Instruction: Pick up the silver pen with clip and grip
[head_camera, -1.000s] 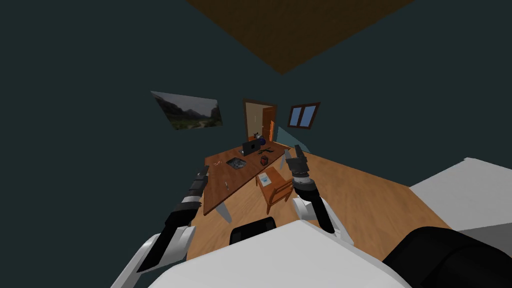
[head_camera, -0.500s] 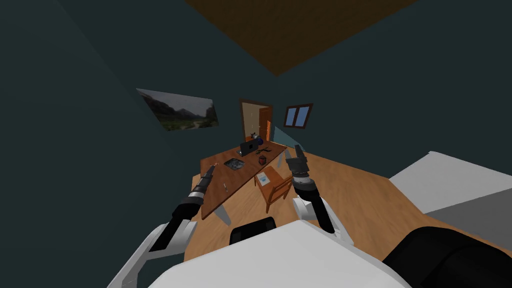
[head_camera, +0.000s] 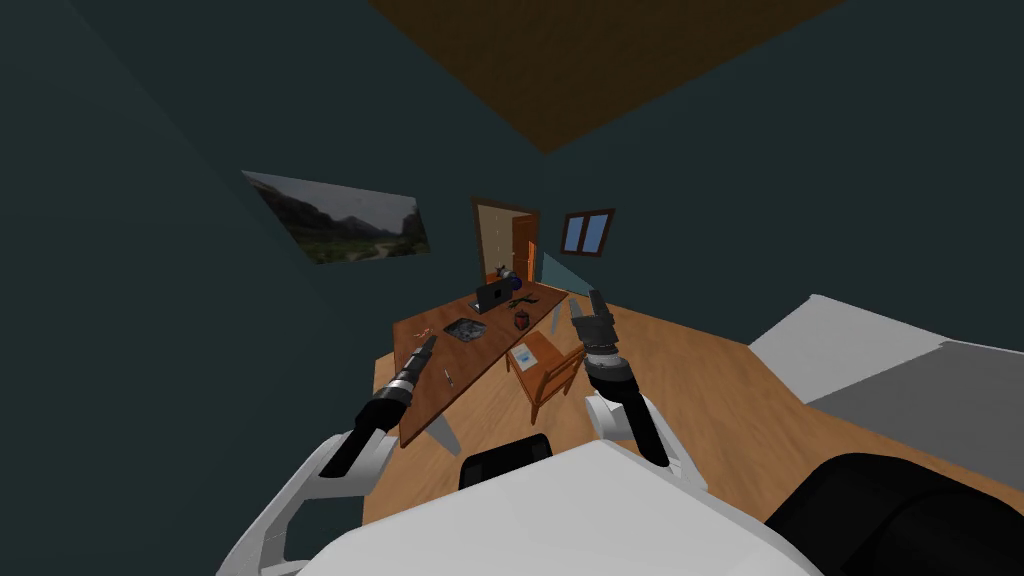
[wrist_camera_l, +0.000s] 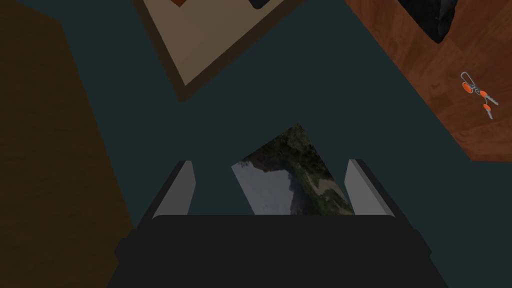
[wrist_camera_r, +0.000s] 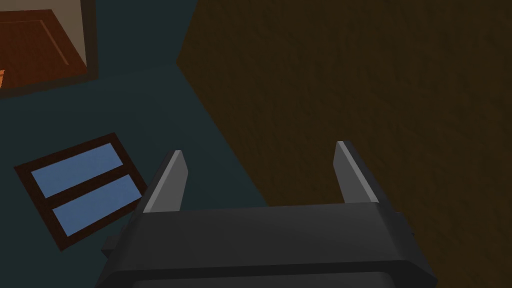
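Silver pen (head_camera: 449, 376) on wooden table (head_camera: 430, 400) | left pincer (wrist_camera_l: 269, 162) spread | right pincer (wrist_camera_r: 258, 147) spread

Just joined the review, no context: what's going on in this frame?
The robot stands near a wooden desk, going for the silver pen, a pale sliver lying on its near end. The left gripper reaches over the desk beside the pen, fingers open, empty. The right gripper is raised by the chair, also open. Nothing is gripped yet.
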